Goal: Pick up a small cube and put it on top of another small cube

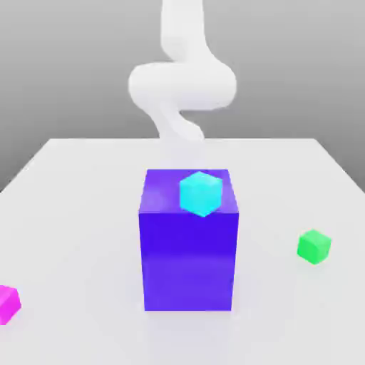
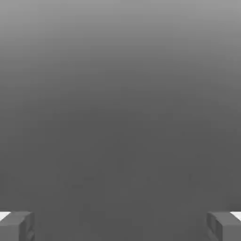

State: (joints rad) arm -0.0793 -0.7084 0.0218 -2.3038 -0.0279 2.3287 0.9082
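The small magenta-pink cube [image 1: 7,304] rests on the white table [image 1: 78,207] at the exterior view's near left, partly cut off by the picture's edge. The small green cube [image 1: 314,247] sits on the table at the exterior view's right. The two cubes are far apart, with the big block between them. My white arm [image 1: 182,85] rises behind the block, well away from both cubes. In the hand view my gripper [image 2: 120,227] is open, its grey fingertips [image 2: 16,227] spread wide with nothing between them, facing a plain grey backdrop.
A large blue-violet block [image 1: 188,256] stands in the middle of the table, with a small cyan cube [image 1: 200,192] on its top face. Bare table surface lies on both sides of the block and in front of it.
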